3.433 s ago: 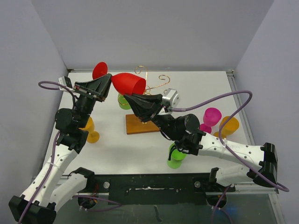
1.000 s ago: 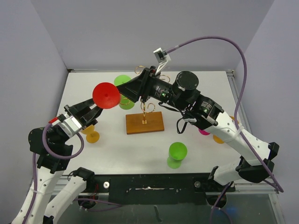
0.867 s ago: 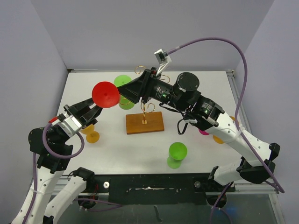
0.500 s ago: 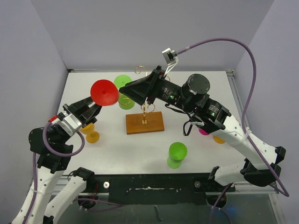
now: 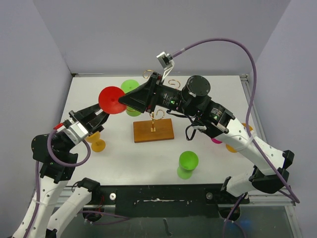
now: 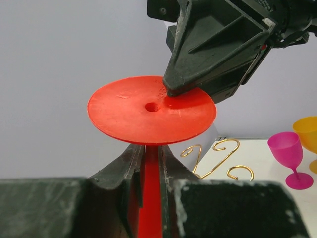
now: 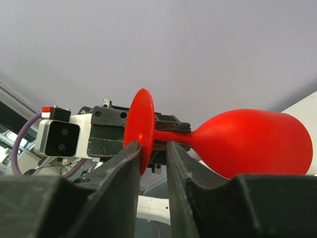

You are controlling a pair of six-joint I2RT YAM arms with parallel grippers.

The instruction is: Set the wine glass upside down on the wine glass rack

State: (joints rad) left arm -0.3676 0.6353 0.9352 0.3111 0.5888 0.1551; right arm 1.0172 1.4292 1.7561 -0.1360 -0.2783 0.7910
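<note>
— Red wine glass (image 5: 111, 100): where is it?
— High off the surface (image 5: 124, 154), left of centre. My left tool (image 6: 148, 163) pinches its stem, foot up and bowl below, so the long axis stands near upright, already inverted. My right tool (image 7: 153, 148) meets it from the right, with a finger on either side of the foot's rim. Whether it clamps I cannot tell.
— And the wine glass rack (image 5: 156, 118)?
— Right of the glass and lower, on its wooden base. The right tool is the nearer carrier, I judge, but my right arm hangs across the rack's scrolls and would have to clear.
— Anything else about?
— An orange glass (image 5: 96, 143) under my left arm, a far green glass (image 5: 131, 87) behind the red foot, a near green glass (image 5: 187, 163) in front of the rack, and a pink glass (image 6: 287, 157) far right.
</note>
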